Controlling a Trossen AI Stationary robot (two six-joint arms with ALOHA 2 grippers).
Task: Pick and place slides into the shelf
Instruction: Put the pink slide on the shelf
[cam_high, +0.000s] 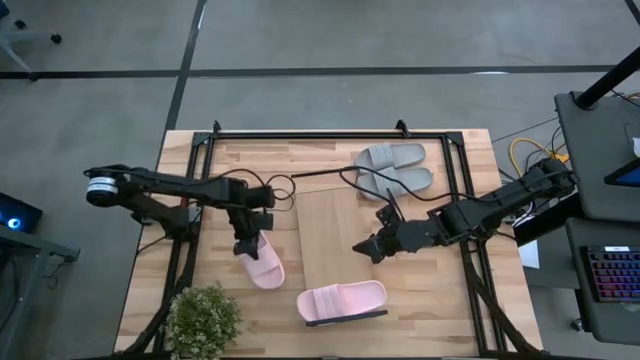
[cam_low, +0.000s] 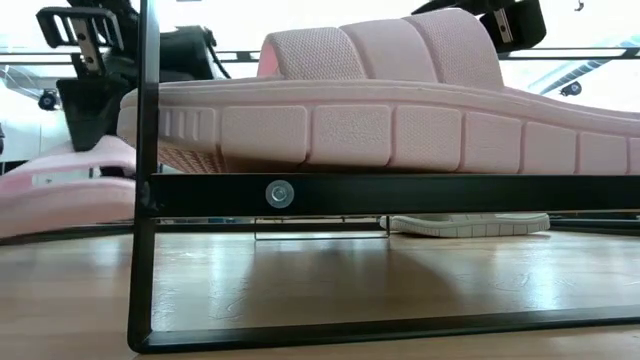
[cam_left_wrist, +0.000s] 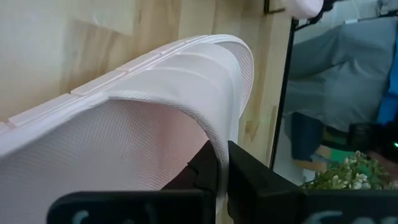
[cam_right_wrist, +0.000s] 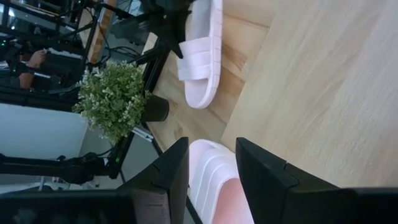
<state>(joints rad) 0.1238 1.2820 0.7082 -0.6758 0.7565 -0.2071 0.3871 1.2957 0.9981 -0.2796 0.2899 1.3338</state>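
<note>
One pink slide (cam_high: 261, 262) on the bench (cam_high: 450, 300) is pinched by its strap in the left gripper (cam_high: 243, 247) jaws; next, lift toward the shelf (cam_high: 330, 235) (right gripper (cam_high: 372, 247) jaws mostly shut, hovering).

A grey floor (cam_high: 330, 35) surrounds the plank table (cam_high: 440, 310), with dark seam lines running across it at twelve o'clock and down toward eleven. At three o'clock stands a dark desk (cam_high: 590, 150); a keyboard (cam_high: 612, 280) with coloured keys lies toward four o'clock, and yellow cables (cam_high: 535, 150) coil just beside the table's edge. A small potted plant (cam_high: 203, 320) sits on the table at seven o'clock. In the low view the room behind is bright with pale backlight (cam_low: 300, 15). At nine o'clock, dark equipment shows a small blue light (cam_high: 13, 222).
</note>
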